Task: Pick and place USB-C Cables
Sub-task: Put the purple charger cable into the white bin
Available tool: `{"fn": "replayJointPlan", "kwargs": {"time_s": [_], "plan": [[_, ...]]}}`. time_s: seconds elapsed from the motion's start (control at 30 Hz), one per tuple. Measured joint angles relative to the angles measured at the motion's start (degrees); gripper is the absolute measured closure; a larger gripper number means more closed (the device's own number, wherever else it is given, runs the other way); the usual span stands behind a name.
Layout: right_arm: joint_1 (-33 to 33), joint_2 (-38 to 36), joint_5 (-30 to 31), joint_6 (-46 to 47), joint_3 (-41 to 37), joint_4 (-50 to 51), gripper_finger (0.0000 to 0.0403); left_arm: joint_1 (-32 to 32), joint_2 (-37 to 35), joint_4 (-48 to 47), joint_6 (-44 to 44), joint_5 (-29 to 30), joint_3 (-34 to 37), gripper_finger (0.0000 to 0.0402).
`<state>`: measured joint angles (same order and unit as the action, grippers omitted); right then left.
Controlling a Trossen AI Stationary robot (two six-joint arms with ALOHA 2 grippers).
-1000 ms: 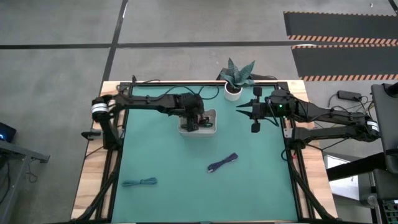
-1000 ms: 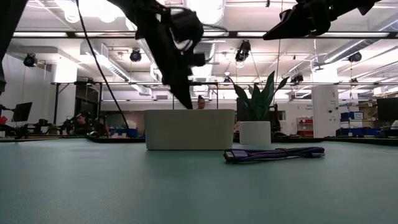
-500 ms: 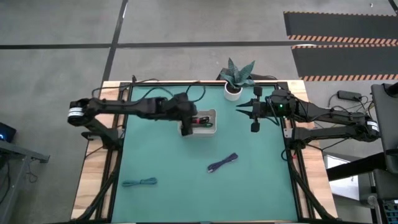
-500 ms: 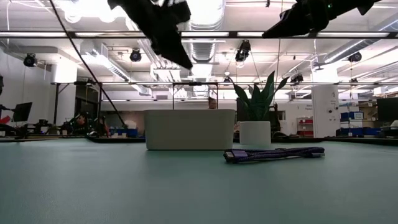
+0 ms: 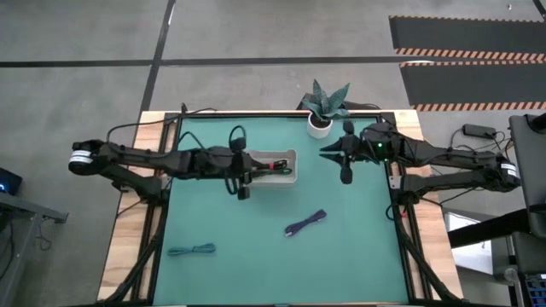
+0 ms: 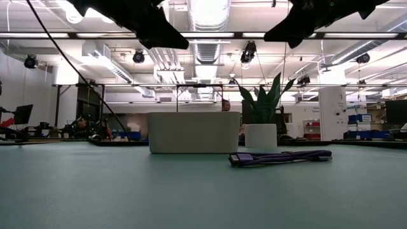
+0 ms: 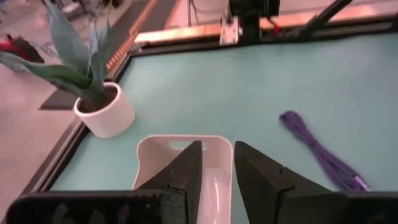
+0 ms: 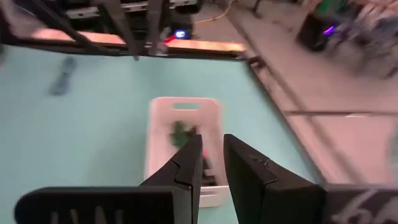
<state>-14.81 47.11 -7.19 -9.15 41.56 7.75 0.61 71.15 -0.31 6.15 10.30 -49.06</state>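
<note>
The purple cable (image 5: 305, 223) looks light and floppy; grip its bundled middle. Both grippers' jaws are slightly parted, empty.

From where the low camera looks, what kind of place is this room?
Probably a large industrial lab or workshop hall: exposed ceiling ducts with strip lights, workbenches far behind, and hazard-striped floor mats beside the table.

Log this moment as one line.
left gripper: empty, above white tray | right gripper: raised, idle | tray: red-and-black, green cables | mat: purple cable, teal cable
</note>
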Motion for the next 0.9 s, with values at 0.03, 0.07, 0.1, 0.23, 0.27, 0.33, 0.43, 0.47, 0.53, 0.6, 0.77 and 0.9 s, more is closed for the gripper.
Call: {"fn": "replayJointPlan", "kwargs": {"time_s": [0.03, 0.07, 0.1, 0.23, 0.27, 0.33, 0.43, 0.47, 0.53, 0.6, 0.77, 0.9], "plan": [[0.3, 0.6, -1.4, 1.5, 0.0, 0.1, 0.0346, -0.1, -0.6, 1.2, 0.0, 0.0, 0.9, 0.0322], [0.9, 1.4, -2.6, 3.1, 0.0, 0.1, 0.0346, -0.2, -1.1, 2.5, 0.0, 0.0, 1.7, 0.0322], [1.7, 2.2, -3.5, 4.4, 0.0, 0.0, 0.0346, -0.2, -1.7, 3.5, 0.0, 0.0, 2.5, 0.0322], [6.3, 5.4, -3.9, 8.5, 0.0, 0.1, 0.0346, -0.3, -3.0, 6.0, 0.0, 0.0, 5.4, 0.0322], [7.7, 6.2, -3.8, 9.6, 0.0, 0.1, 0.0346, -0.3, -3.1, 6.4, 0.0, 0.0, 5.8, 0.0322], [10.4, 7.6, -3.6, 11.4, 0.0, 0.1, 0.0346, -0.3, -3.4, 7.6, 0.0, 0.0, 6.8, 0.0322], [14.5, 9.7, -2.9, 14.4, 0.0, 0.1, 0.0346, -0.3, -3.5, 9.4, 0.0, 0.0, 7.7, 0.0322], [15.8, 10.2, -2.5, 15.4, 0.0, 0.0, 0.0346, -0.3, -3.5, 9.4, 0.0, 0.0, 7.8, 0.0322], [18.3, 11.3, -1.1, 17.3, 0.0, 0.1, 0.0346, -0.3, -3.5, 9.4, 0.0, 0.0, 7.9, 0.0322], [20.5, 12.4, -0.1, 18.9, 0.0, 0.1, 0.0346, -0.3, -3.5, 9.4, 0.0, 0.0, 7.9, 0.0322], [24.8, 14.8, 2.0, 21.7, 0.0, 0.3, 0.0346, -0.3, -3.5, 9.4, 0.2, 0.0, 7.9, 0.0322], [26.9, 17.4, 5.4, 22.8, 1.2, 3.0, 0.0346, -0.2, -3.5, 9.4, 0.2, 0.0, 7.9, 0.0322]]}}
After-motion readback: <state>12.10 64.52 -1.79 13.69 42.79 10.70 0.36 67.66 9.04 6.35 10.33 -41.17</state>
